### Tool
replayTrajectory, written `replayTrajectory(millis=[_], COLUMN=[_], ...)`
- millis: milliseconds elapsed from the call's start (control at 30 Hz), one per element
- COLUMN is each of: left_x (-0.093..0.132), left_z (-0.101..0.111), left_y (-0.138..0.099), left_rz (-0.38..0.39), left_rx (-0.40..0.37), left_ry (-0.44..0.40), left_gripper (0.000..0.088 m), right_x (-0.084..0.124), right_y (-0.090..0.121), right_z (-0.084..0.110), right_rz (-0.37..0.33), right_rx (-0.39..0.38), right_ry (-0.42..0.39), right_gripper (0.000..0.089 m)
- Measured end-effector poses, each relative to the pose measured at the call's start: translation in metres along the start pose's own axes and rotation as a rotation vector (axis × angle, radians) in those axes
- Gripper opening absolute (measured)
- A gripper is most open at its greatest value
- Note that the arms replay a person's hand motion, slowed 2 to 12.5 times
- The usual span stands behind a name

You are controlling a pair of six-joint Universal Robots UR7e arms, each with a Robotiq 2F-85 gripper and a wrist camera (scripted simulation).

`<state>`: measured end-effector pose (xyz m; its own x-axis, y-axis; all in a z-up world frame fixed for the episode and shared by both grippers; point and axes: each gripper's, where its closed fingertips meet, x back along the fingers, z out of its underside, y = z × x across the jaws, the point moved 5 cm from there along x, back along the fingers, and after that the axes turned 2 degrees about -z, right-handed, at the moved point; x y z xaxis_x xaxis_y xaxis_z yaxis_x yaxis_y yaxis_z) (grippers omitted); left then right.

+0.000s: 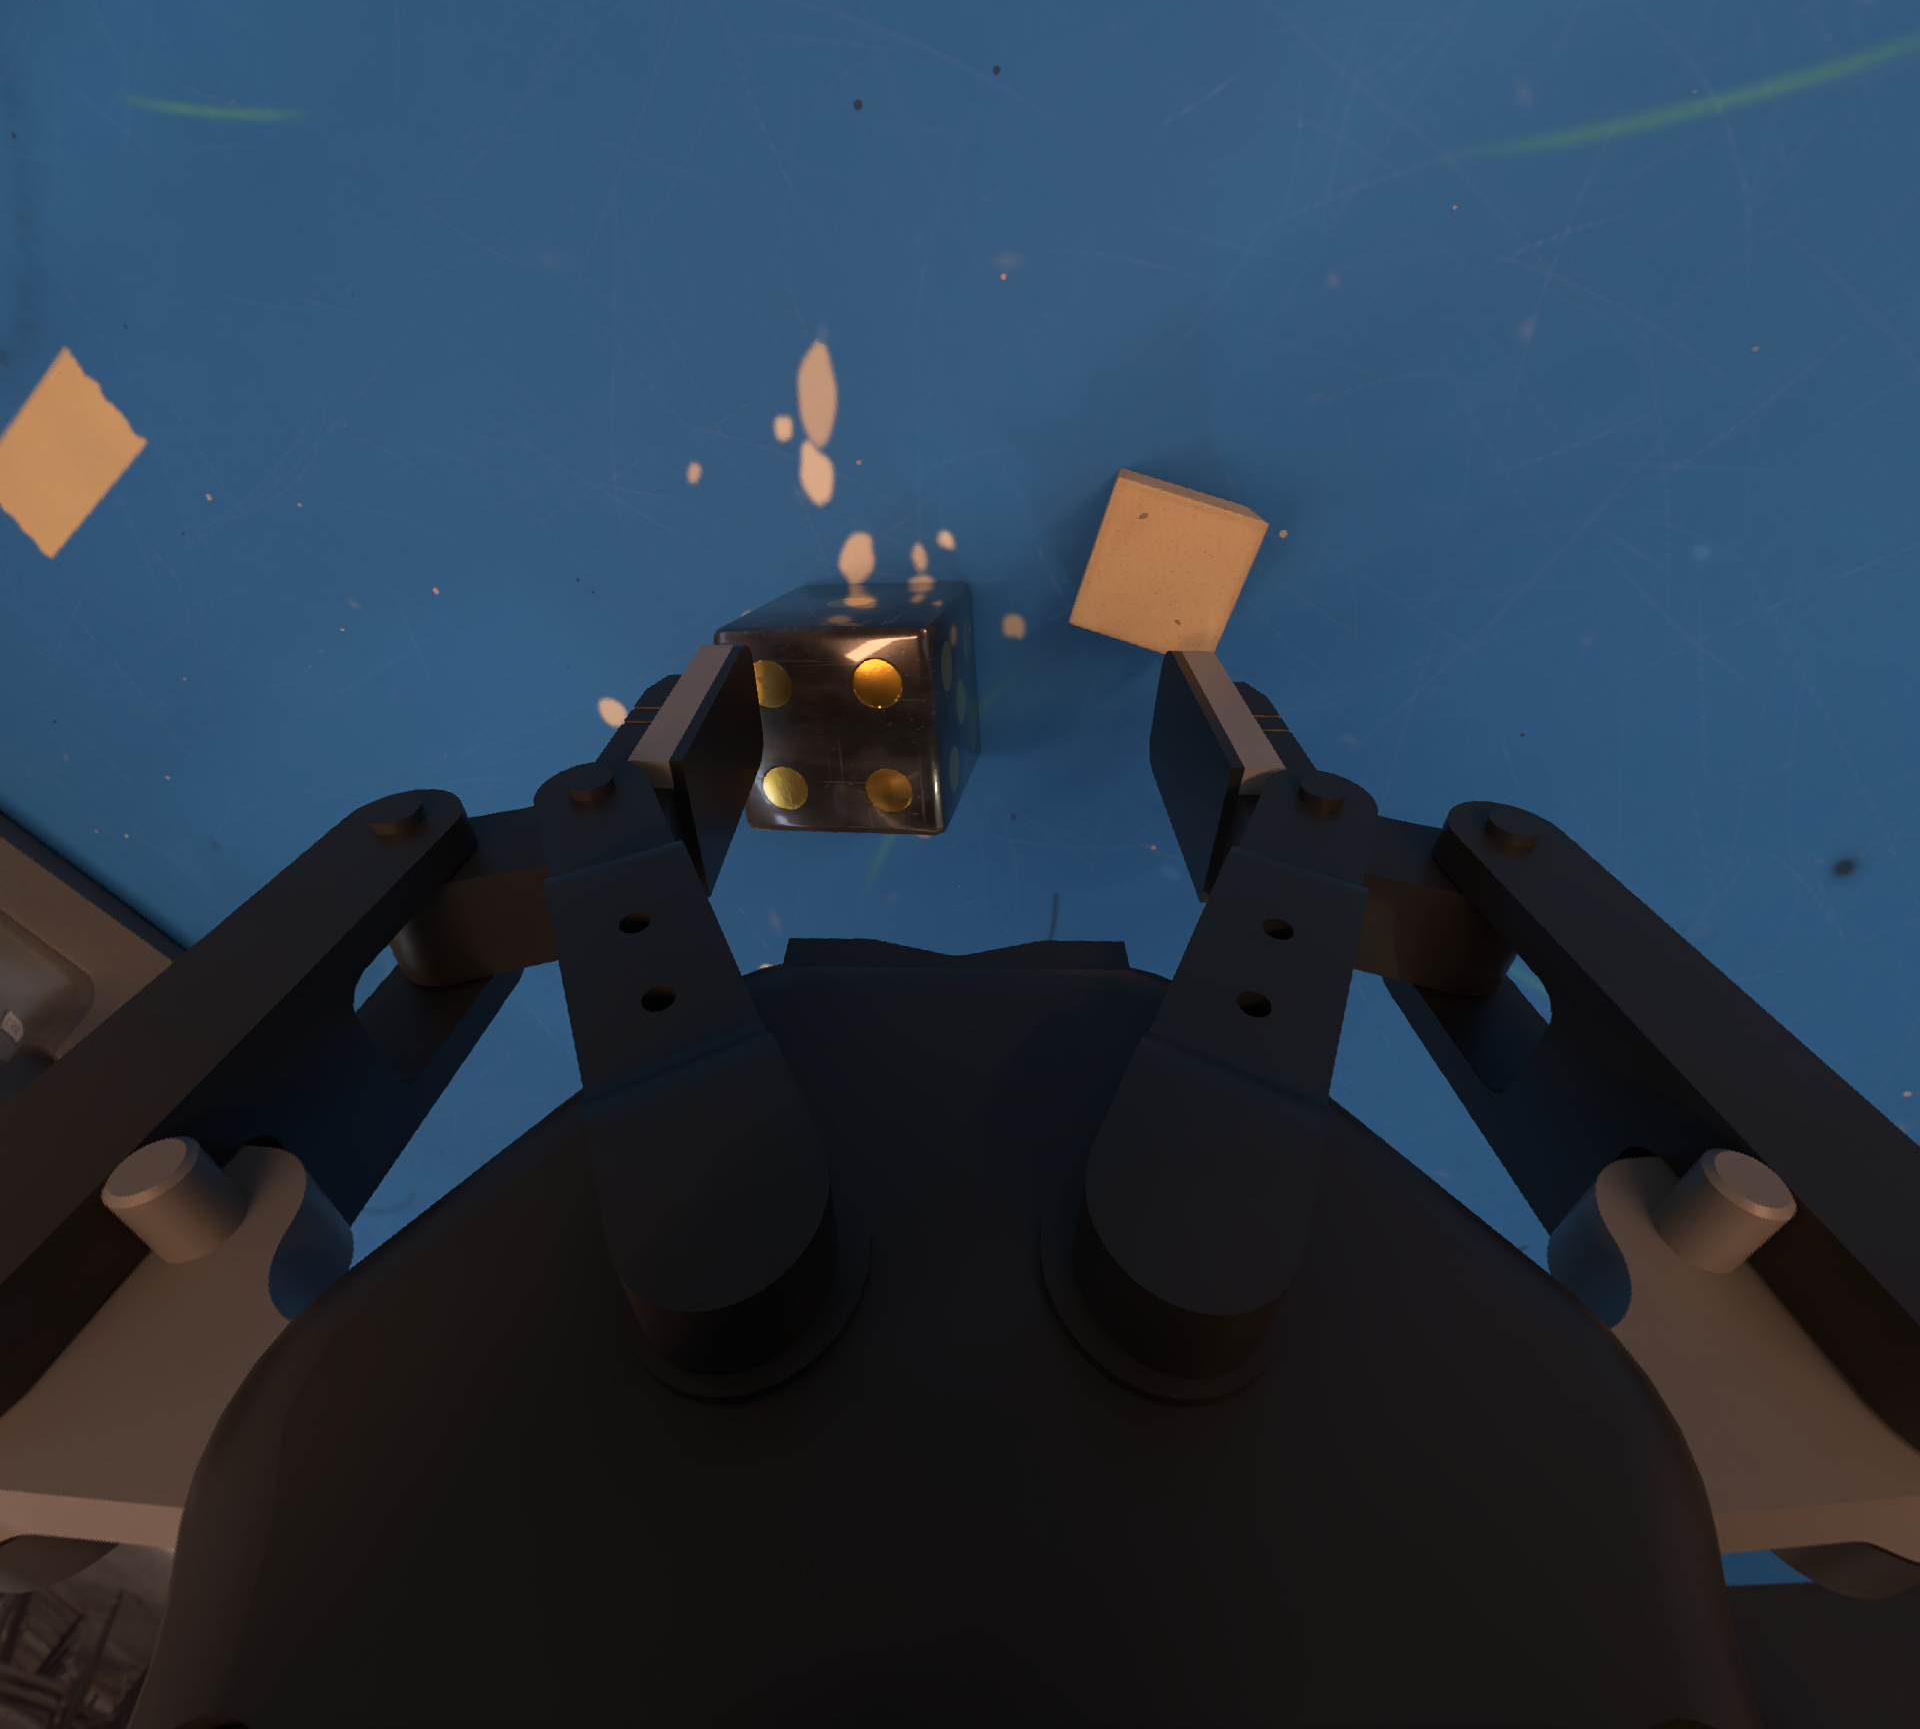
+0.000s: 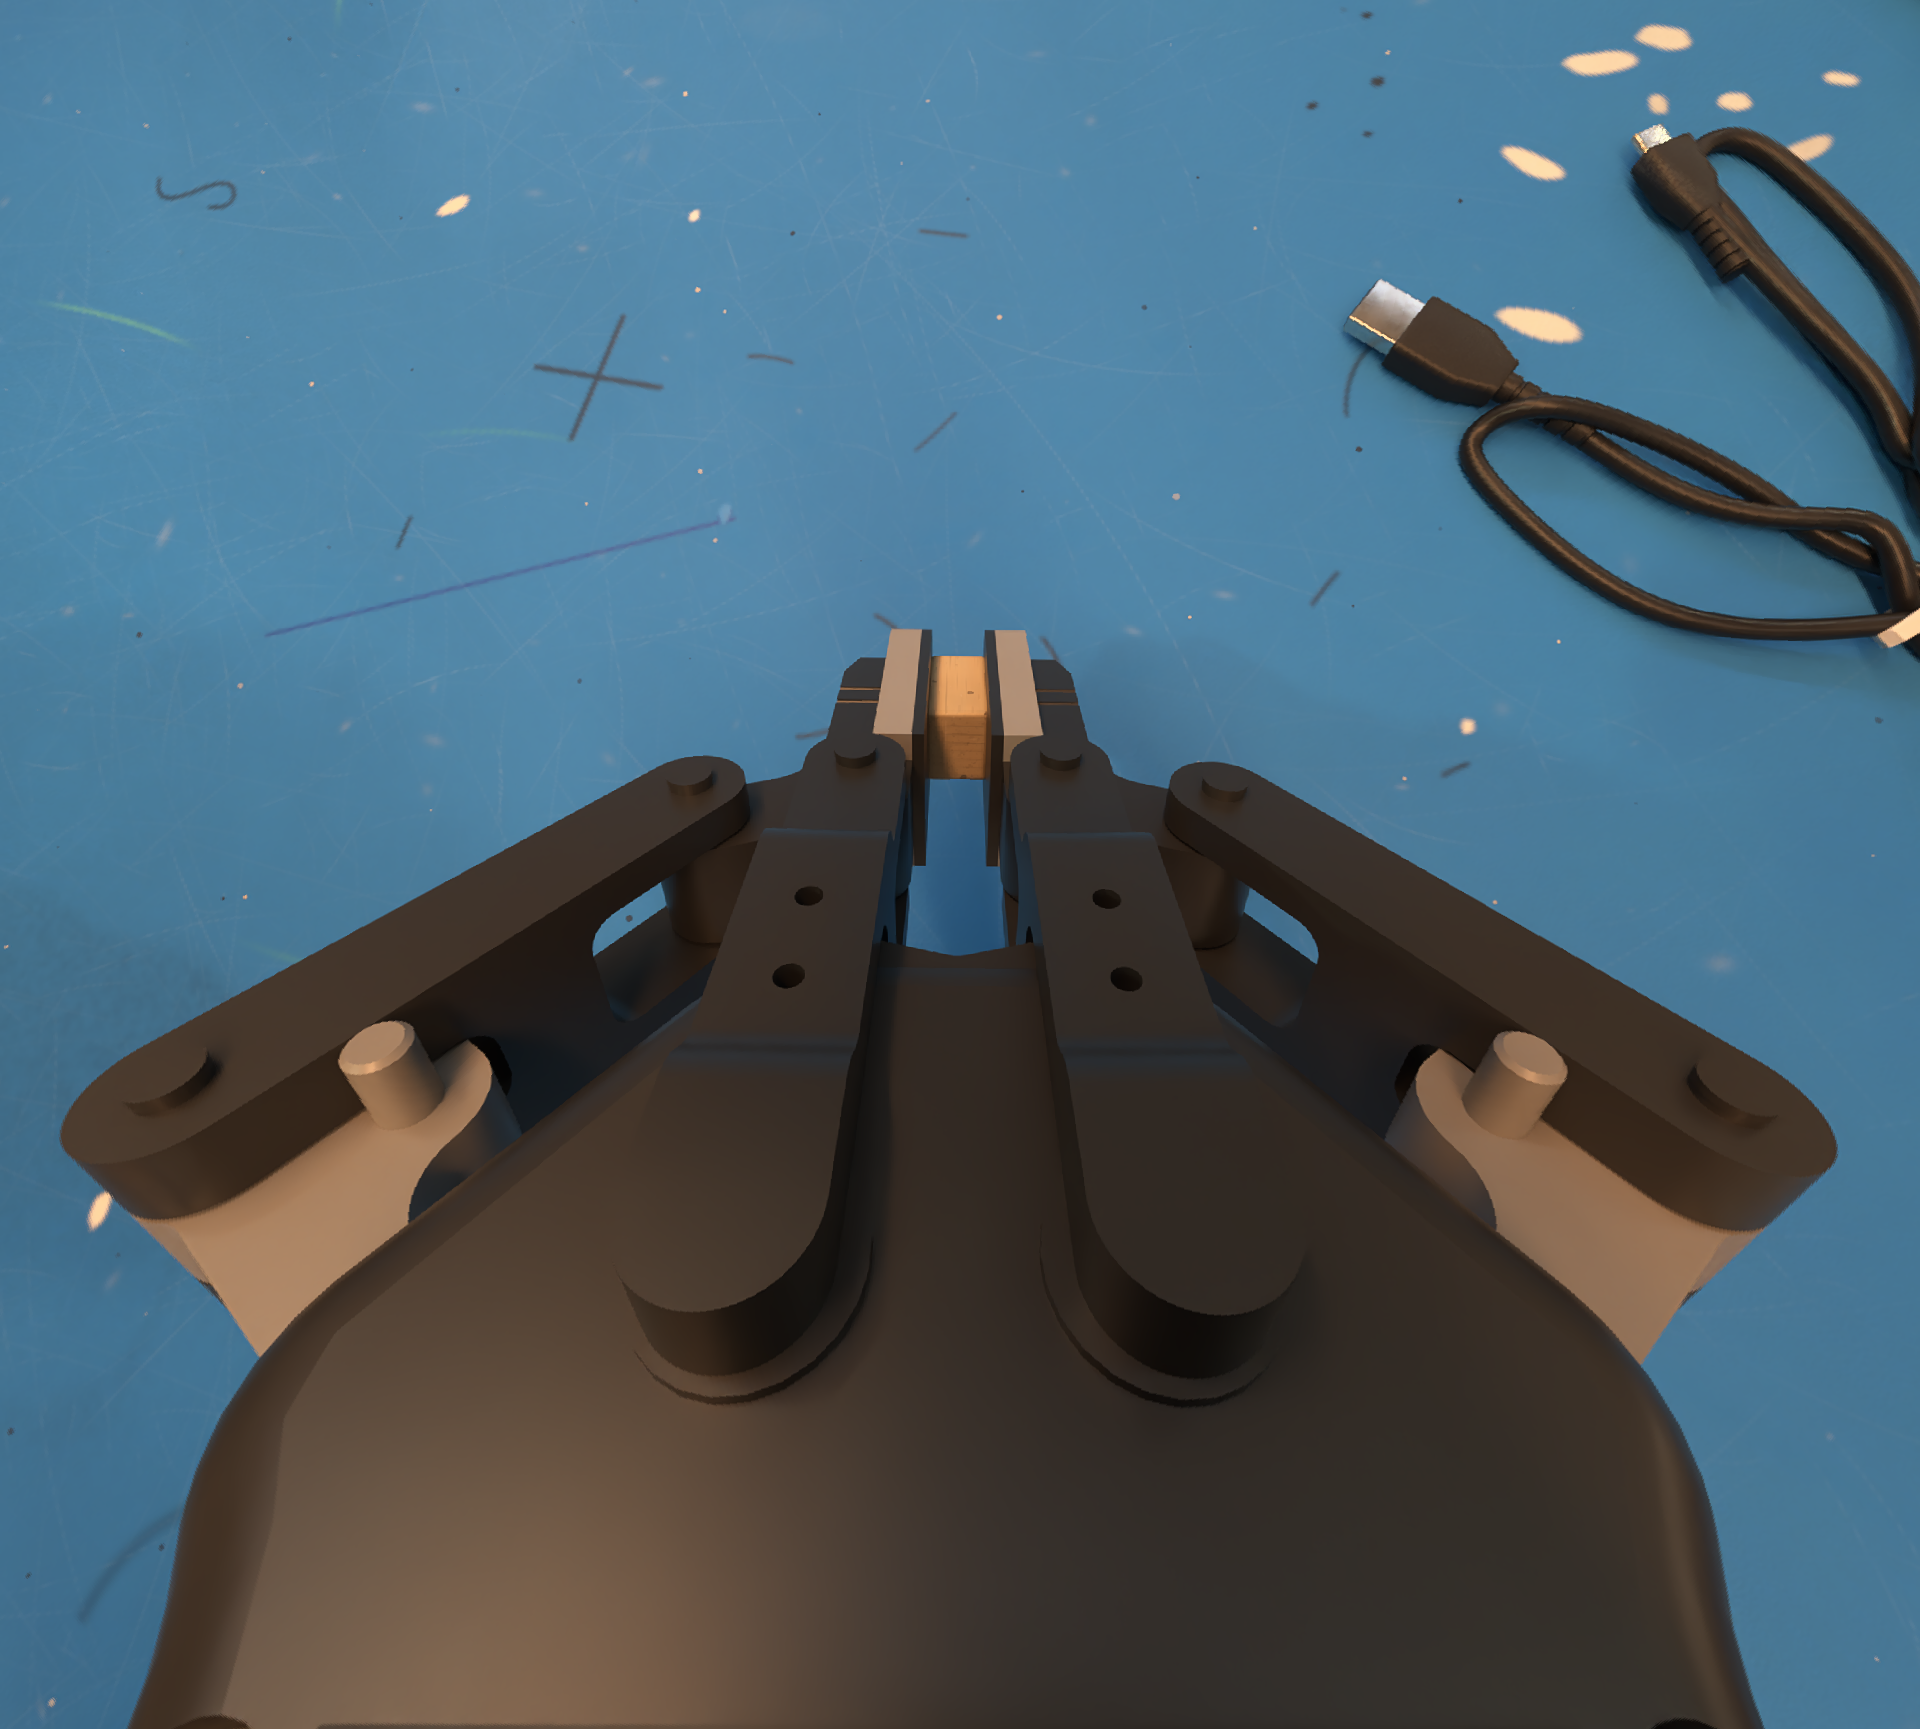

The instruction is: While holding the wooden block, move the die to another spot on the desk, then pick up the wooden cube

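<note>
Trouble was likeliest at the left gripper (image 1: 951, 749): its jaws were spread wide, the die (image 1: 862, 713) off-centre against one pad, the wooden cube (image 1: 1169, 562) just beside on the tabletop (image 1: 1351, 173), liable to be knocked. The wooden block (image 2: 958, 715) was pinched in the right gripper (image 2: 958, 692).

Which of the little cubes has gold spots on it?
The dark glossy cube, the die, on the blue desk by the open left pincer. The pale plain wooden cube beside it and the small wooden block in the right pincer are spotless.
</note>
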<state>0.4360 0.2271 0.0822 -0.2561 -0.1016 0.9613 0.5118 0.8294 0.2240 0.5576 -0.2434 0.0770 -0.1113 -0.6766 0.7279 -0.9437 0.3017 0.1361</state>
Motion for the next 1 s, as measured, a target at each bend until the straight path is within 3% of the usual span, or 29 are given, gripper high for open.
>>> replayTrajectory(millis=[1000], left_x=[0.002], left_z=[0.003], left_y=[0.016], left_rz=[-0.062], left_rx=[0.061], left_ry=[0.013], left_gripper=[0.0647], right_x=[-0.002], right_y=[0.001], right_z=[0.000], right_rz=[-0.001], right_rx=[0.007], right_ry=[0.007], right_gripper=[0.0087])
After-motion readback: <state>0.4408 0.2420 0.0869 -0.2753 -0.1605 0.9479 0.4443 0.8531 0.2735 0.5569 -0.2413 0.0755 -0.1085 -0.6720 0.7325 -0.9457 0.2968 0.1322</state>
